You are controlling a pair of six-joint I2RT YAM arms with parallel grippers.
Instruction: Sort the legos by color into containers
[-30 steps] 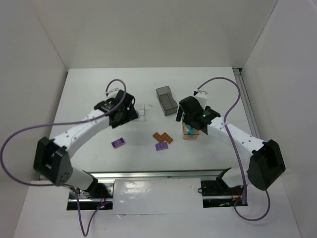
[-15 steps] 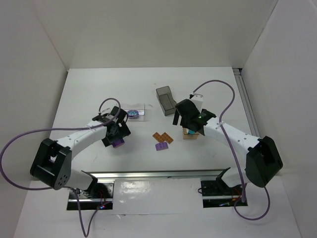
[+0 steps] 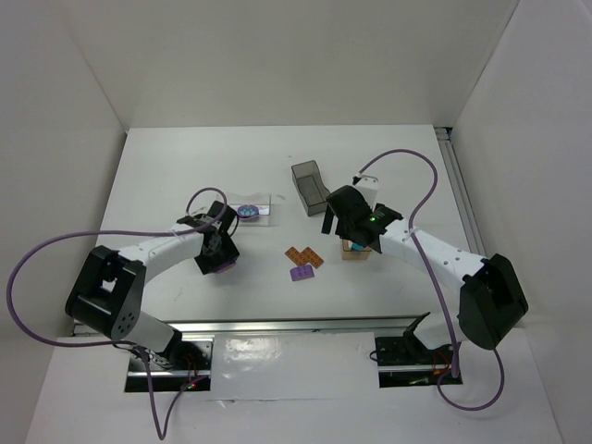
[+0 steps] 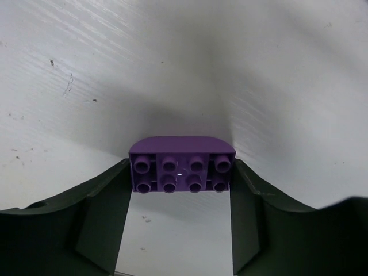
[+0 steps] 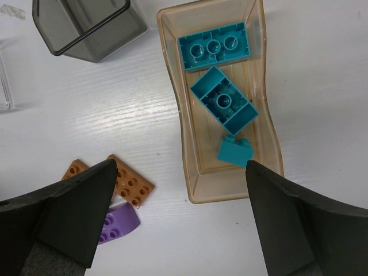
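Observation:
My left gripper (image 3: 218, 255) is down on the table at a purple brick (image 3: 222, 267). In the left wrist view both fingers press the ends of this brick (image 4: 181, 164), which lies flat. My right gripper (image 3: 347, 225) is open and empty, hovering at the near end of the tan box (image 5: 190, 150), which holds three teal bricks (image 5: 224, 102). Orange-brown flat bricks (image 5: 131, 184) and a second purple brick (image 5: 119, 225) lie left of the tan box. The clear box (image 3: 266, 212) holds an oval purple-and-blue brick (image 3: 247, 212). The dark grey box (image 3: 311, 188) looks empty.
White walls enclose the table on three sides. A metal rail (image 3: 305, 326) runs along the near edge by the arm bases. Purple cables loop over both arms. The orange-brown bricks (image 3: 303, 256) lie between the two grippers.
My left gripper left the clear box, where the oval brick now lies, came down to the purple brick and closed on it. My right gripper shifted slightly left over the tan box.

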